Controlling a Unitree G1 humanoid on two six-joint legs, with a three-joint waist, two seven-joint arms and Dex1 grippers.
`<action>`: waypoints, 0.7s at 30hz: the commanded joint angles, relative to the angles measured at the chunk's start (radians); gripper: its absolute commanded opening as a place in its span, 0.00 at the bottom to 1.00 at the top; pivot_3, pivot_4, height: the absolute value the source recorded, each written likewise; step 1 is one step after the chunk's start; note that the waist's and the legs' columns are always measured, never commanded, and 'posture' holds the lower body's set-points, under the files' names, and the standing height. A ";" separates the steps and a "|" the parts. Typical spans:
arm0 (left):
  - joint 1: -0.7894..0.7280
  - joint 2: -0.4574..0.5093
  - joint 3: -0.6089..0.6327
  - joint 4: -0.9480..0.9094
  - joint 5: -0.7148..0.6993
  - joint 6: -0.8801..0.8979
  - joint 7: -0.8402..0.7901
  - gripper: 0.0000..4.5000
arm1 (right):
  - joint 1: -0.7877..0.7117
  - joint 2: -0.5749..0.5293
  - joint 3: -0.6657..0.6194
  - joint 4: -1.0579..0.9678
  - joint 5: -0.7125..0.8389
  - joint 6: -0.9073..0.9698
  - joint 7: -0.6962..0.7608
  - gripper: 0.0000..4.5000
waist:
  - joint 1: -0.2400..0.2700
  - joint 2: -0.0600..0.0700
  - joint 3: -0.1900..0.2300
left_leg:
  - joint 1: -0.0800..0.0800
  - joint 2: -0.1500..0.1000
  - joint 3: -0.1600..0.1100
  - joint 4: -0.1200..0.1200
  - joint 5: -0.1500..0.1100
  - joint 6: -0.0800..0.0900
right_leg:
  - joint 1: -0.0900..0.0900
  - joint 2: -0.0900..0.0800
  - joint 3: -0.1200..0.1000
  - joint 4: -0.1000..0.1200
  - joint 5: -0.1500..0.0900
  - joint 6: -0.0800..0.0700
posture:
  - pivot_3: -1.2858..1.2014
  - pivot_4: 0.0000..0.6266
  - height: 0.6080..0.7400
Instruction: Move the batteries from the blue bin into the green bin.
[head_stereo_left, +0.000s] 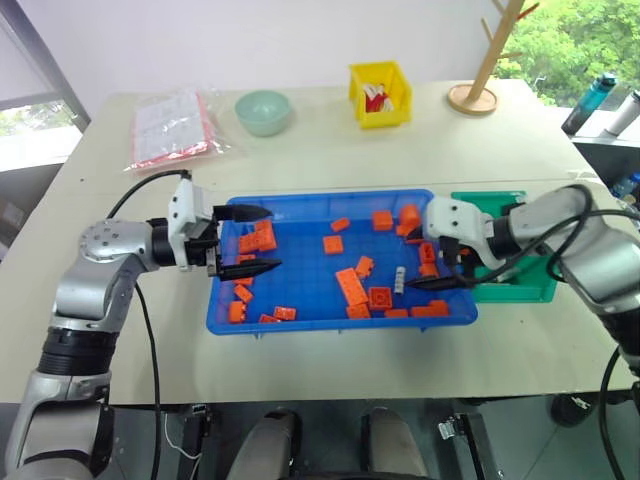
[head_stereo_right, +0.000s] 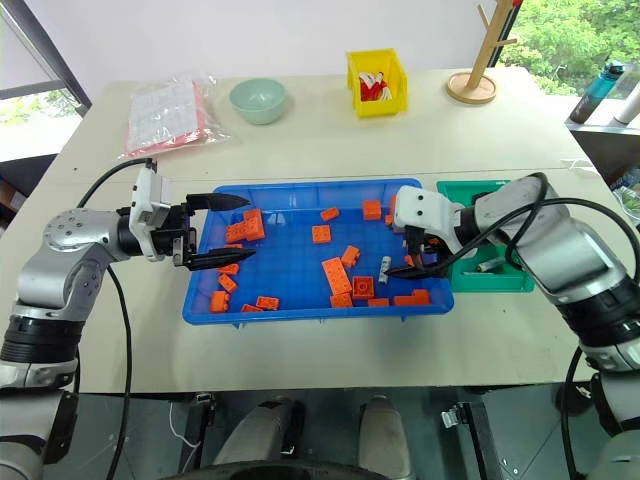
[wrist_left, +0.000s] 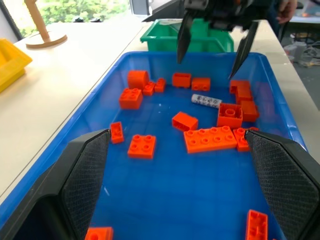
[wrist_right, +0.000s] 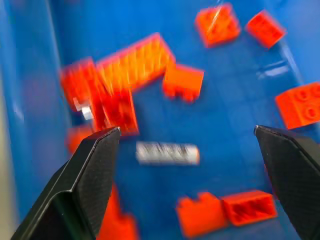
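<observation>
Blue bin (head_stereo_left: 300, 318) on the worktop (head_stereo_left: 330, 150) holds orange bricks (head_stereo_left: 352, 286) and one battery (head_stereo_left: 399, 279), right pincer (head_stereo_left: 447, 265) released above it beside the green bin (head_stereo_left: 520, 290); left wrist view shows left pincer (wrist_left: 182, 165) released; right wrist view centres the battery (wrist_right: 167, 153).

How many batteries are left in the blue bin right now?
1 plainly visible: a battery lying among the orange bricks in the blue bin, toward its green-bin end, beneath the open right gripper. A silvery bit beside a brick in the right wrist view may be another; bricks could hide more.
</observation>
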 joint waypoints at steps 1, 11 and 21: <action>-0.018 0.005 0.013 -0.029 -0.011 0.001 0.005 1.00 | -0.107 0.042 0.061 0.168 -0.130 -0.247 0.125 0.98 | -0.004 0.000 0.000 | 0.000 0.000 0.000 0.000 0.000 0.000 | 0.000 0.000 0.000 0.000 0.000 0.000 | 0.52 0.24 0.84; 0.019 0.025 0.044 -0.070 -0.022 0.010 0.040 1.00 | -0.332 0.234 0.159 0.617 -0.345 -0.873 0.240 0.98 | -0.020 0.000 0.000 | 0.000 0.001 -0.001 0.000 0.000 0.000 | -0.001 0.000 0.000 0.000 0.000 0.000 | 0.52 0.24 0.84; 0.028 0.029 0.063 -0.084 -0.020 0.016 0.065 1.00 | -0.375 0.327 0.158 0.788 -0.392 -1.095 0.299 0.98 | -0.022 0.000 0.000 | 0.000 0.000 -0.002 0.000 0.000 0.000 | -0.001 0.001 0.000 0.000 0.000 0.000 | 0.52 0.24 0.84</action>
